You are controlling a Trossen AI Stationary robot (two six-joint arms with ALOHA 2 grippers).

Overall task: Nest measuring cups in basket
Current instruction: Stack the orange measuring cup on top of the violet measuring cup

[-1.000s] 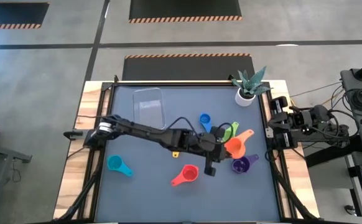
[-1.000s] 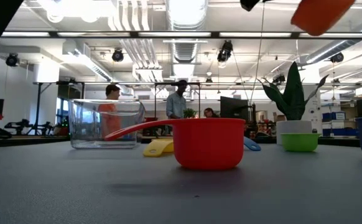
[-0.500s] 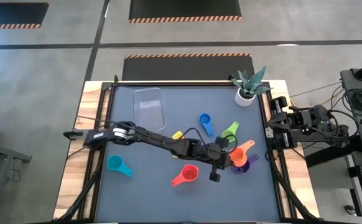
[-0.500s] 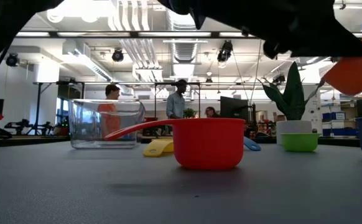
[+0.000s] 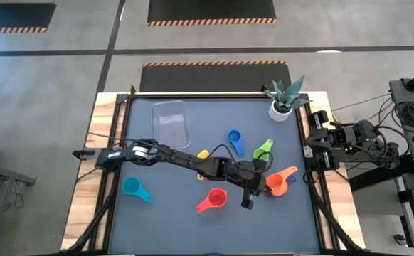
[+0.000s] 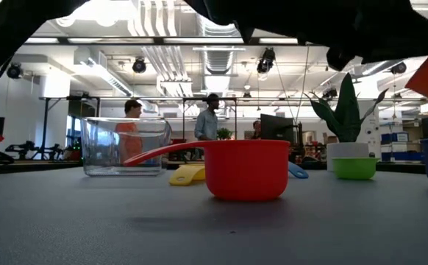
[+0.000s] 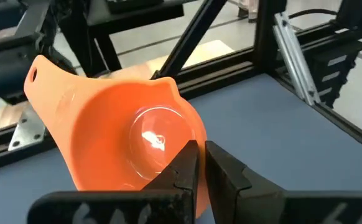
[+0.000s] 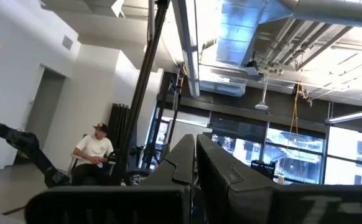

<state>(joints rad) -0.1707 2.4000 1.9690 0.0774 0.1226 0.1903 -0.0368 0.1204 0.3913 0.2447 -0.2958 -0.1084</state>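
The left arm is reaching across the desk (image 5: 150,213), its tool (image 5: 258,179) pinching the rim of the orange cup (image 5: 278,178) and holding it above the purple cup (image 5: 290,186) on the desk's right side. In the left wrist view the fingers (image 7: 221,171) are clamping the orange cup's wall. The red cup (image 5: 213,200) is sitting near the front, the teal cup (image 5: 134,188) far left, the blue cup (image 5: 235,139), green cup (image 5: 262,151) and yellow cup (image 5: 203,153) mid-desk. The clear basket (image 5: 170,121) is lying toward the back left, with no cups inside. The right arm is waiting off the desk's right edge, its tool (image 8: 193,162) closed.
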